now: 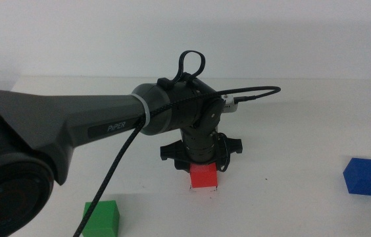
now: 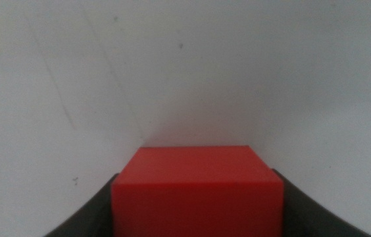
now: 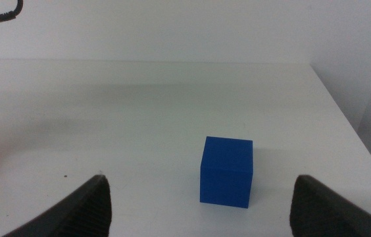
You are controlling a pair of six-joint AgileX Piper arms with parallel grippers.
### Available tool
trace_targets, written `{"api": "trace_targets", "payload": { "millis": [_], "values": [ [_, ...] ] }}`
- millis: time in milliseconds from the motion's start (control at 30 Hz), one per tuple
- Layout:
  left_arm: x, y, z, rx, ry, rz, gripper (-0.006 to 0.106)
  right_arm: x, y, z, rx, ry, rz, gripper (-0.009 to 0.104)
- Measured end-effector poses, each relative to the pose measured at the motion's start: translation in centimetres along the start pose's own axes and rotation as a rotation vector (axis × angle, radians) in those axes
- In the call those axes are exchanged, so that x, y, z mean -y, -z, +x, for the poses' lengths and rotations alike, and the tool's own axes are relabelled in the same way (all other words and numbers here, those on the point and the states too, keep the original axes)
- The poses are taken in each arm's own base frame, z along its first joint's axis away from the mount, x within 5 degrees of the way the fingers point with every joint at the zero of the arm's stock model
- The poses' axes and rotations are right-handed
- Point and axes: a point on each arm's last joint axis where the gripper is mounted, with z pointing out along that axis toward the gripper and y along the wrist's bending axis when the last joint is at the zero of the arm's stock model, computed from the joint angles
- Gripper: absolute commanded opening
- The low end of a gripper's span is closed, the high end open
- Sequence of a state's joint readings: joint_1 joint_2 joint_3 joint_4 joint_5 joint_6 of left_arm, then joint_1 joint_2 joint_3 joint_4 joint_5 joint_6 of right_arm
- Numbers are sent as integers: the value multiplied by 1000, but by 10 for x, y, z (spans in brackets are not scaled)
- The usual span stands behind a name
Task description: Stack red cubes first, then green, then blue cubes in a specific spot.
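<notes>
Middle view: red cube (image 1: 204,176) at the middle of the tabletop (image 1: 291,99), a little toward the front edge, resting on the white surface or just above it, cannot tell which. Directly over it the left gripper (image 1: 202,164), pointing straight down, arm reaching in from the left edge. In the left wrist view the same red cube (image 2: 198,191) between the two dark jaws, one jaw pressed against each side, so clamped on the cube. Green cube (image 1: 101,219) near the front edge, to the left of the red one and well apart from it, standing free. Blue cube (image 1: 364,176) near the right edge, well apart from both others, also free. In the right wrist view the right gripper (image 3: 198,204) with jaws wide apart, holding nothing, the blue cube (image 3: 226,172) on the tabletop ahead of it, not touched
</notes>
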State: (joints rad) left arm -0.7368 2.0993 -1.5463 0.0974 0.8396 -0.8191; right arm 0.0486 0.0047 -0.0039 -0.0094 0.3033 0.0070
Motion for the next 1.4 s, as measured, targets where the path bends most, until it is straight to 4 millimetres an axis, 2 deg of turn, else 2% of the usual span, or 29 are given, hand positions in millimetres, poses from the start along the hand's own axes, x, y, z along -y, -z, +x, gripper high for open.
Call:
{"api": "trace_targets", "payload": {
  "millis": [33,233,267,367,433,500,600,700,767,867,1033,1200,1400],
  "values": [
    [0,0,0,-2,-4,-2,39,0,0,0,0,0,0,92],
    [0,-3,1,-9,-50,-9,82,0,0,0,0,0,0,92],
    [-1,-8,2,-21,-66,-18,94,0,0,0,0,0,0,92],
    [0,-5,2,-24,-77,-6,94,0,0,0,0,0,0,92],
    [0,7,1,-13,-97,9,94,0,0,0,0,0,0,92],
    [0,31,-1,14,-130,31,94,0,0,0,0,0,0,92],
    [-13,82,-4,52,-162,44,94,0,0,0,0,0,0,92],
    [-41,130,-1,94,-167,0,94,0,0,0,0,0,0,92],
    [-66,146,10,103,-142,-61,94,0,0,0,0,0,0,92],
    [-100,142,35,59,-84,-132,94,0,0,0,0,0,0,92],
    [-136,111,72,-16,17,-102,94,0,0,0,0,0,0,92],
    [-153,85,89,-62,76,-94,94,0,0,0,0,0,0,92],
    [-167,73,92,-44,136,-80,94,0,0,0,0,0,0,92]
  ]
}}
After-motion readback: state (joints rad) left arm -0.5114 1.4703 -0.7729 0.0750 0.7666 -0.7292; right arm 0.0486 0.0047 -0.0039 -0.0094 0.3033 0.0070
